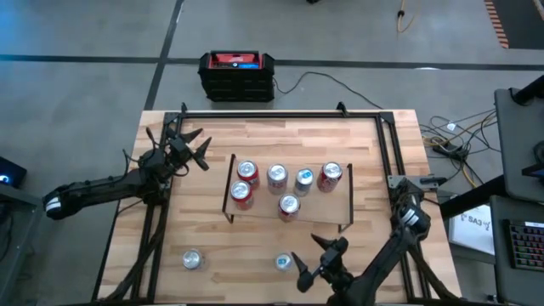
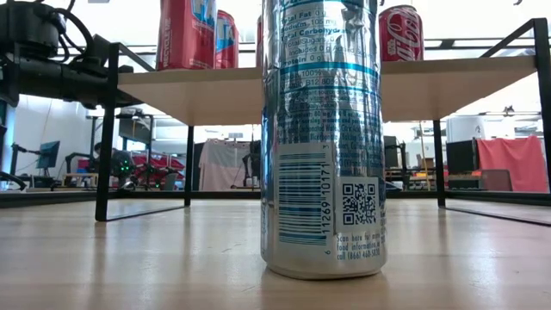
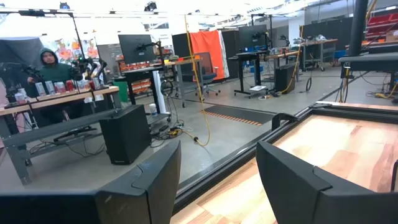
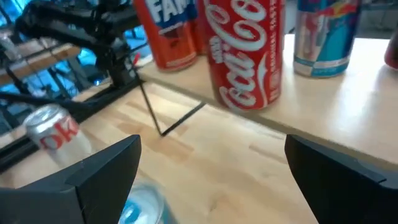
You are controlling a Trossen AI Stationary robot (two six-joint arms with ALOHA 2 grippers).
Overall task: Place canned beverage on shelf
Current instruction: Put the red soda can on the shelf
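The right gripper (image 1: 316, 257) hangs over the counter's (image 1: 212, 144) near edge, jaws wide open and holding nothing. A blue-and-silver can (image 1: 282, 263) stands just beside it. A silver can (image 1: 192, 259) stands farther along the near edge. The left gripper (image 1: 194, 150) waits near the far left corner, jaws partly open and empty. The shelf (image 1: 331, 202) stands mid-counter with six cans on top. The floor (image 1: 85, 93) around is grey.

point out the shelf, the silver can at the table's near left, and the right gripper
shelf (image 1: 259, 207): high view, bare board near its front edge
silver can (image 1: 193, 259): high view, its top
right gripper (image 1: 312, 255): high view, midway between its open fingers
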